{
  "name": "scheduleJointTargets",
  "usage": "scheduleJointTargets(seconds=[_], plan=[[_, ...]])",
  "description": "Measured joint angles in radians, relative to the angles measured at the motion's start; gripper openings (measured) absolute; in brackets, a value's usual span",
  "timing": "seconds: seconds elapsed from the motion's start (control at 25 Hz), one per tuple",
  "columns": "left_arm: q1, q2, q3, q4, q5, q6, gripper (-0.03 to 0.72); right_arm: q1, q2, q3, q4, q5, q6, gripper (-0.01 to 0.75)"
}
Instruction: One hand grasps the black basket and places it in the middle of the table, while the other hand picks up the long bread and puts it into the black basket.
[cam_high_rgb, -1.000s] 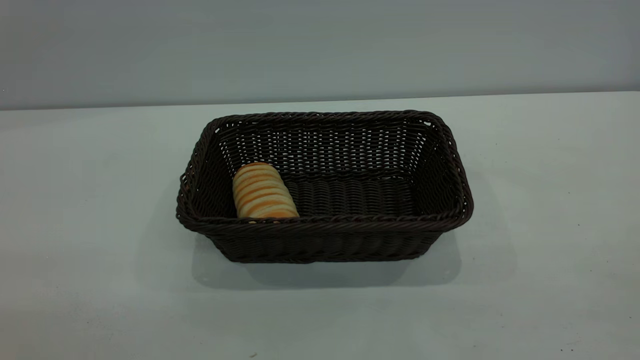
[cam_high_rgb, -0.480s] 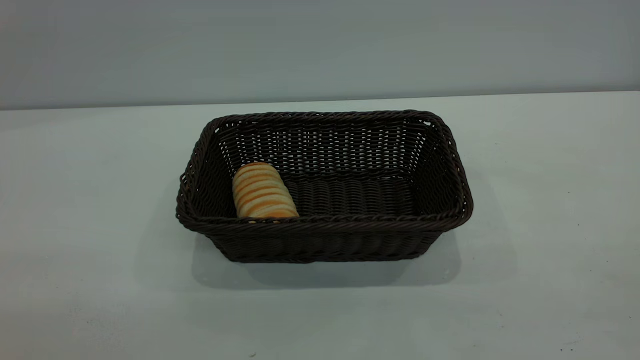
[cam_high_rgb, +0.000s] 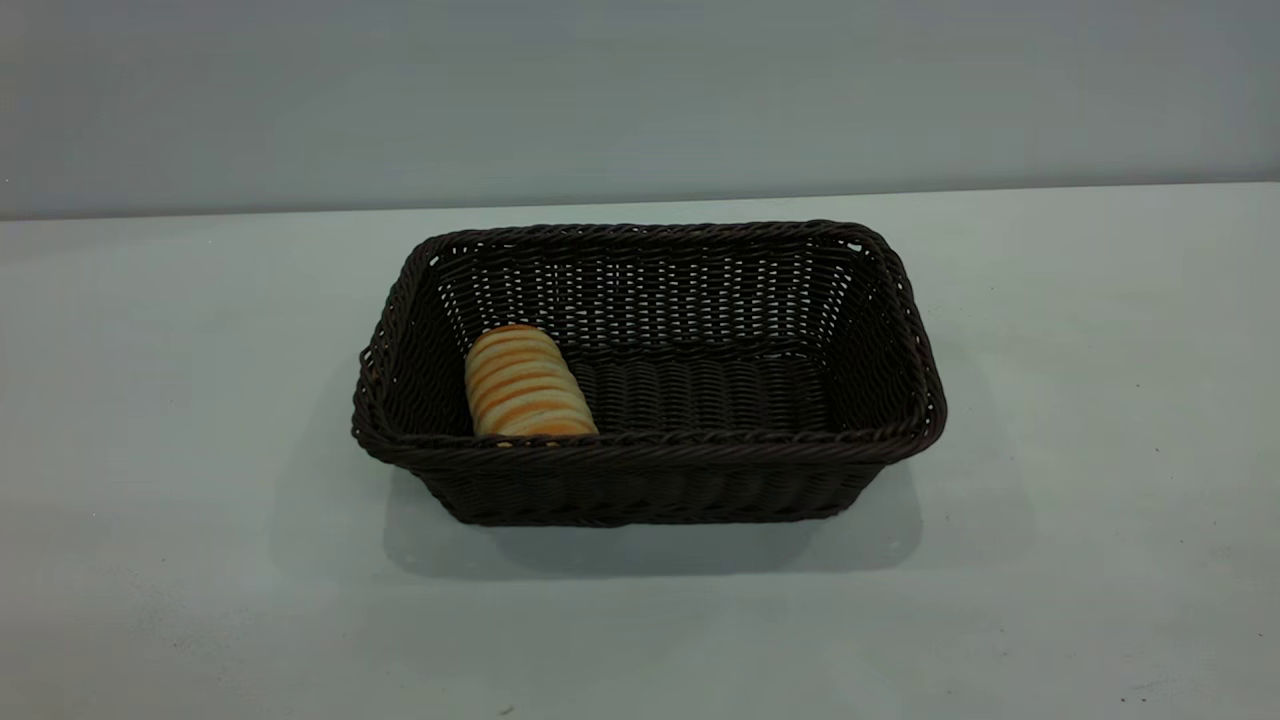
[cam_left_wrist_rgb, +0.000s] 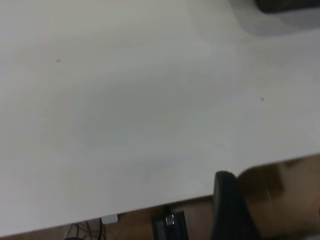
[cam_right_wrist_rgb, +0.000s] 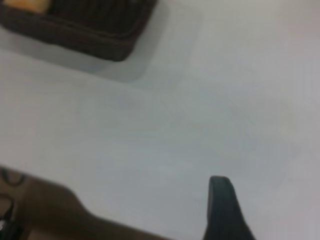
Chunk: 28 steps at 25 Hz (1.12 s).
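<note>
The black basket (cam_high_rgb: 700, 470) stands in the middle of the table (cam_high_rgb: 1100, 400). The long bread (cam_high_rgb: 525, 385) lies inside it at its left end, leaning on the left wall. Neither arm shows in the exterior view. In the left wrist view my left gripper (cam_left_wrist_rgb: 227, 205) hangs over the table's edge, far from the basket (cam_left_wrist_rgb: 285, 5), of which only a corner shows. In the right wrist view my right gripper (cam_right_wrist_rgb: 222, 207) is above bare tabletop, well away from the basket (cam_right_wrist_rgb: 90, 35) and the bread (cam_right_wrist_rgb: 27, 4) inside it.
A plain grey wall (cam_high_rgb: 640, 100) runs behind the table. Brown floor with cables (cam_left_wrist_rgb: 170, 225) shows past the table's edge in the left wrist view. The floor (cam_right_wrist_rgb: 40, 210) also shows in the right wrist view.
</note>
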Motion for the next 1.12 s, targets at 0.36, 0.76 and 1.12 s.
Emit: scheduleJointTargets(seconds=[0.36, 0.76, 1.12], plan=[[0.159, -0.123, 0.0, 0.0, 0.007, 0.0, 0.465, -0.227, -0.06, 0.0, 0.006, 0.0, 0.0, 0.471], [0.162, -0.197, 0.0, 0.0, 0.016, 0.0, 0.465, -0.29, -0.074, 0.0, 0.007, 0.004, 0.0, 0.471], [0.162, -0.199, 0.0, 0.0, 0.017, 0.0, 0.465, -0.292, -0.077, 0.0, 0.007, 0.004, 0.0, 0.471]])
